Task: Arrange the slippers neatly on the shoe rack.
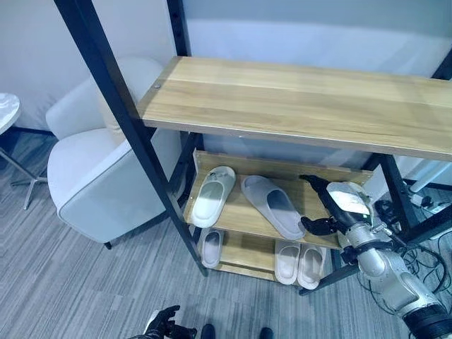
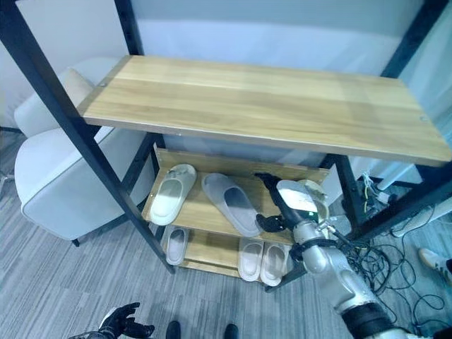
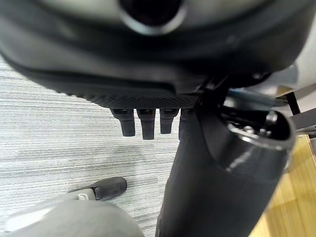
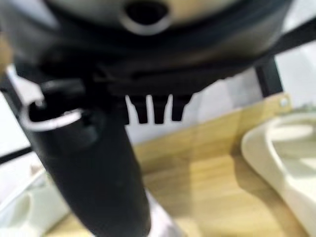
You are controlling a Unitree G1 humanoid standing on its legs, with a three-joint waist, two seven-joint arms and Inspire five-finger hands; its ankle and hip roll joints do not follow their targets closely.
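On middle shelf (image 1: 247, 212): three slippers (image 1: 272, 205); a cream one toward 3 o'clock edge, right hand (image 1: 332, 205) over it, fingers straight, empty; left hand (image 1: 164, 323) low, relaxed.

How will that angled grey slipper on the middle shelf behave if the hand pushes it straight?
The grey slipper looks like thick moulded foam, so probably light and fairly stiff. Lying flat on the smooth wooden shelf, it should slide and pivot rather than tip.

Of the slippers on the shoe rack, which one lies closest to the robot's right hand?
The grey slipper lying at a slant on the middle wooden shelf; its heel end almost reaches the right robot hand. The others lie further left, below, or to the right, partly hidden by the hand.
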